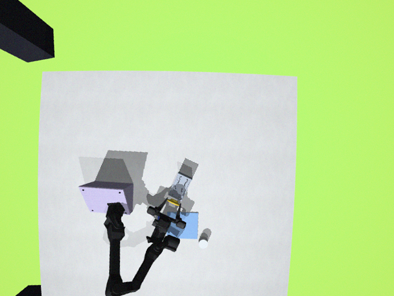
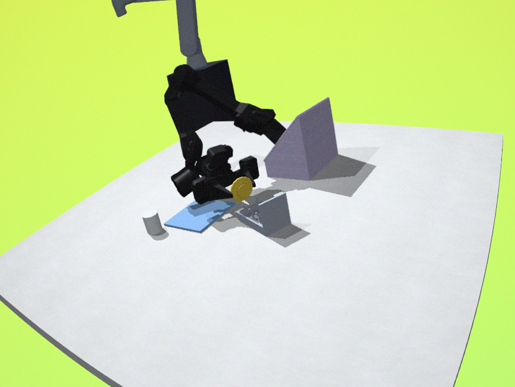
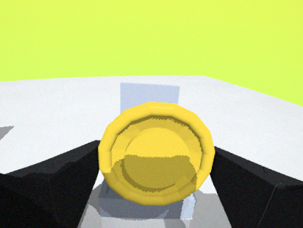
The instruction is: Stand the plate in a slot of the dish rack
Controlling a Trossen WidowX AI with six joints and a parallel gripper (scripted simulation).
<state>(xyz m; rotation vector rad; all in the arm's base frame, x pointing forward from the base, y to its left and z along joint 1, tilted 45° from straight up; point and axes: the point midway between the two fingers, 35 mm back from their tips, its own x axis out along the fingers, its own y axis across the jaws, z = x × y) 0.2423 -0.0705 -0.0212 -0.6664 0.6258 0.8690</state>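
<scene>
The yellow round plate (image 1: 173, 202) (image 2: 241, 188) (image 3: 156, 143) is held near upright, its edge toward the top camera. My gripper (image 1: 173, 203) (image 2: 242, 190) (image 3: 156, 151) is shut on it, one finger at each side of the rim. The grey-blue dish rack (image 1: 184, 175) (image 2: 276, 212) (image 3: 148, 93) stands beyond the plate, its tall end panel on the far side. The plate is in the air by the rack's low near end, not seen between rails. In the wrist view the plate hides much of the rack and its rails.
A flat blue board (image 1: 191, 226) (image 2: 187, 220) lies partly below the gripper. A white cylinder (image 1: 203, 243) (image 2: 151, 223) stands beyond it. A large purple wedge-shaped block (image 1: 98, 198) (image 2: 310, 145) stands on the rack's other side, by the arm's base end.
</scene>
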